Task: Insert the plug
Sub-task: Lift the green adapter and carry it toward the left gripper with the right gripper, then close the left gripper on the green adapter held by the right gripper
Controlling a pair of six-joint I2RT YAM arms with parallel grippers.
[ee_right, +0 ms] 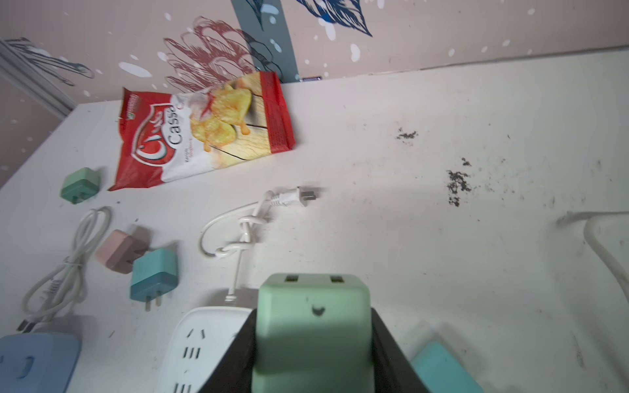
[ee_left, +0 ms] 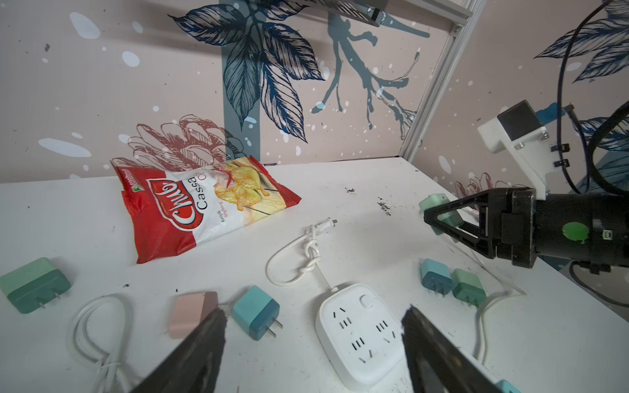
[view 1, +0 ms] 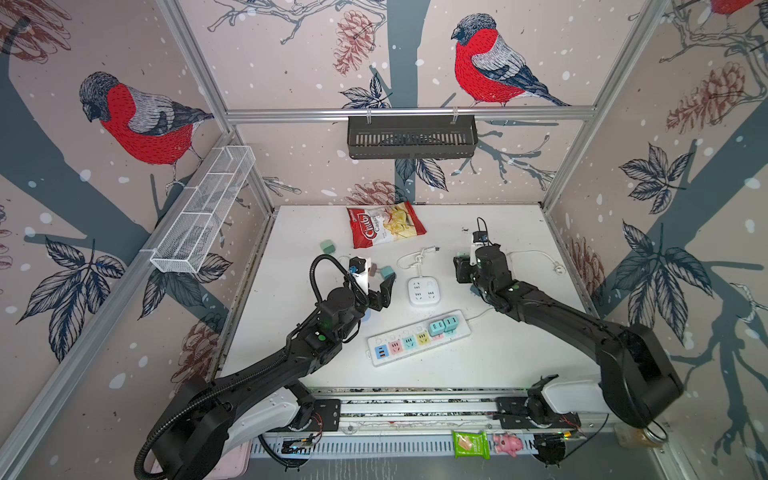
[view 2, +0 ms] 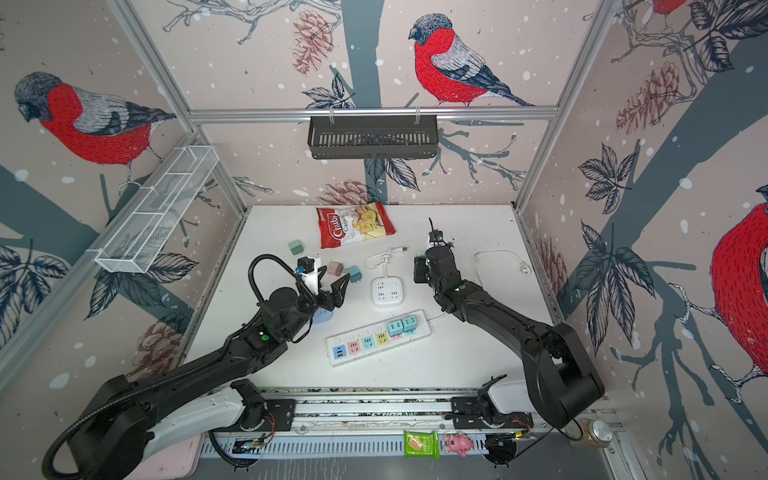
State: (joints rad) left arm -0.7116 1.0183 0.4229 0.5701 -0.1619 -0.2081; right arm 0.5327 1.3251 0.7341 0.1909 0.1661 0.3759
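Observation:
My right gripper (ee_right: pixel 313 360) is shut on a light green plug (ee_right: pixel 313 326), whose end with two slots points away from the wrist. In both top views this gripper (view 1: pixel 458 269) hovers right of the square white socket (view 1: pixel 424 291). A long white power strip (view 1: pixel 415 340) with coloured outlets lies near the front, with two teal plugs (view 1: pixel 442 326) seated at its right end. My left gripper (ee_left: pixel 315 326) is open and empty above the table, left of the square socket (ee_left: pixel 360 333). The held plug's prongs are hidden.
Loose on the table lie a teal plug (ee_left: pixel 257 316), a pink one (ee_left: pixel 190 314), a green one (ee_left: pixel 34 284) and two more (ee_left: pixel 451 282) below my right gripper. A knotted white cord (view 1: pixel 419 255) and a red chips bag (view 1: pixel 386 224) lie behind the square socket.

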